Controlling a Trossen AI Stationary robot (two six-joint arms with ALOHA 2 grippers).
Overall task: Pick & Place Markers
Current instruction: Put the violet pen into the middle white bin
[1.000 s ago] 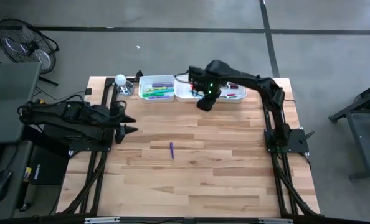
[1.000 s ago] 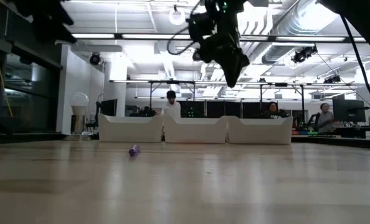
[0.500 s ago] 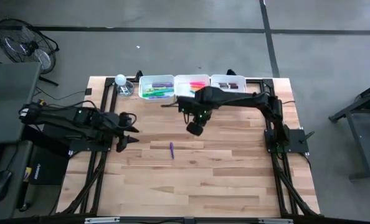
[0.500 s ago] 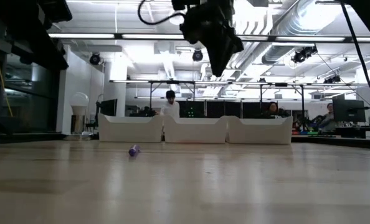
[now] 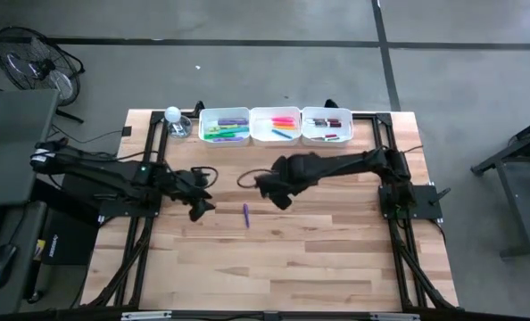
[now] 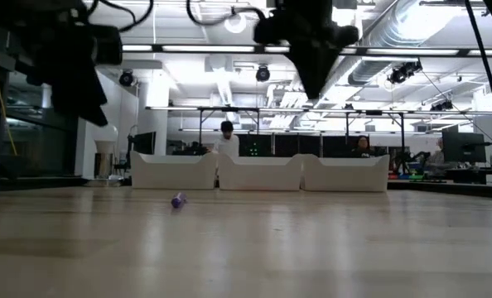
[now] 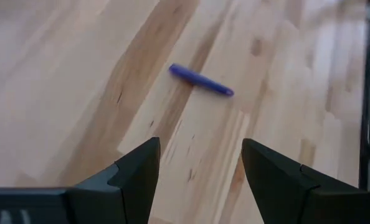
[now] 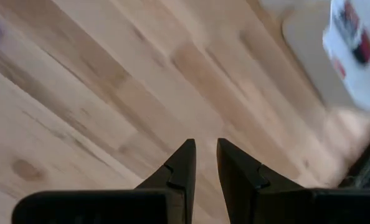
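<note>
Desk (image 5: 318, 259): light wood planks, seen from above. Purple marker (image 5: 245, 215): 1 piece, lying flat on bare wood near desk centre, apart from everything else; shown also in low view (image 6: 178, 200) and left wrist view (image 7: 201, 80). White trays: 3 in a row along the 12 o'clock edge; first tray (image 5: 224, 126) stocked with mostly green and yellow markers, second tray (image 5: 275, 125) with orange and pink ones, third tray (image 5: 327, 125) with red and dark ones. Left end effector (image 5: 202, 201): at 9 o'clock of the purple marker, near but not touching, fingers (image 7: 138, 171) spread apart, nothing between them. Right end effector (image 5: 278, 198): at 2 o'clock of the purple marker, raised above the desk, fingers (image 8: 183, 163) drawn close with a narrow gap, gripping nothing. Small white ball on a stand (image 5: 172, 116): at the desk's 11 o'clock corner, beside the first tray.
</note>
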